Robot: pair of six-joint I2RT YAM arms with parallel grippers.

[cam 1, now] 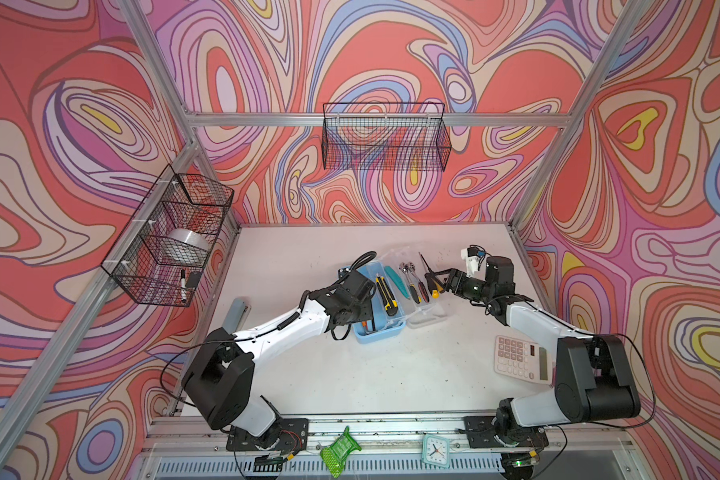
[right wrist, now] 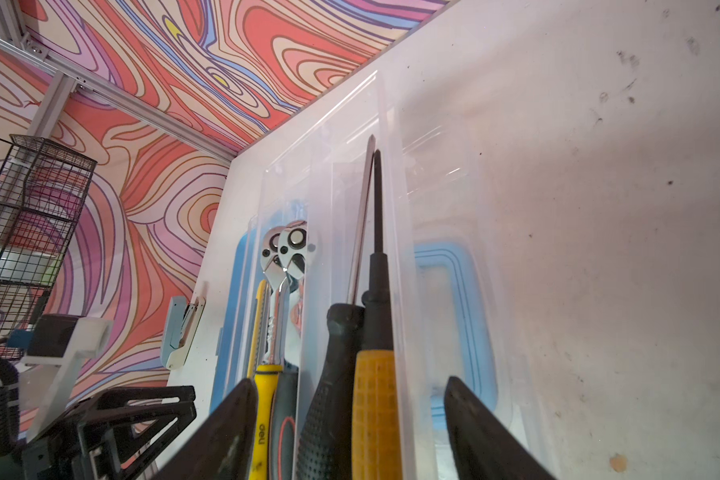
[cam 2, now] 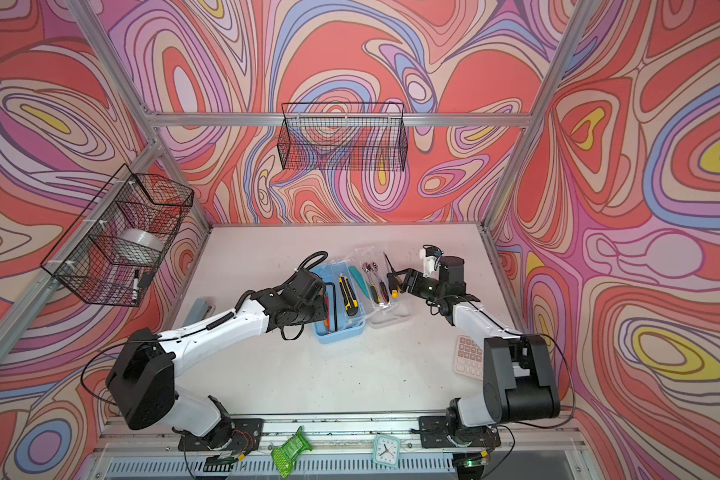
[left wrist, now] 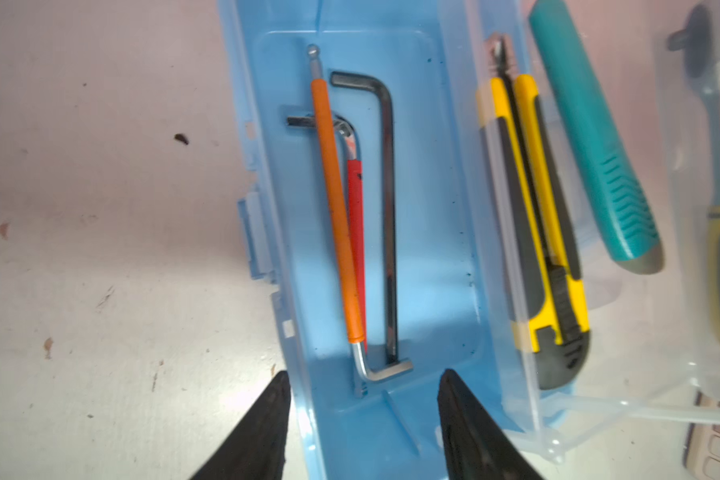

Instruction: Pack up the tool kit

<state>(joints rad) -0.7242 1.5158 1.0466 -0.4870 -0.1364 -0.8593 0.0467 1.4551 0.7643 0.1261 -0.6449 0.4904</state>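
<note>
Tool kit box point(cam 1: 380, 335) open on tabletop point(cam 1: 350, 374), hex keys point(left wrist: 388, 216) inside; left claw point(left wrist: 364, 374) apart over box edge; right claw point(right wrist: 350, 382) apart, straddling screwdriver handles point(right wrist: 376, 399)

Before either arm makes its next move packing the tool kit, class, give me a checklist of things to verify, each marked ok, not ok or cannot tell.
1. Hex keys lie inside the blue box: ok.
2. Clear tray seated squarely in the box: not ok; it overlaps only one side.
3. Utility knives, ratchets and screwdrivers lie in the tray: ok.
4. Lid shut: not ok; it lies open.
5. Both arms' jaws open, gripping nothing: ok.
6. Stapler and calculator lie apart from the kit: ok.
</note>
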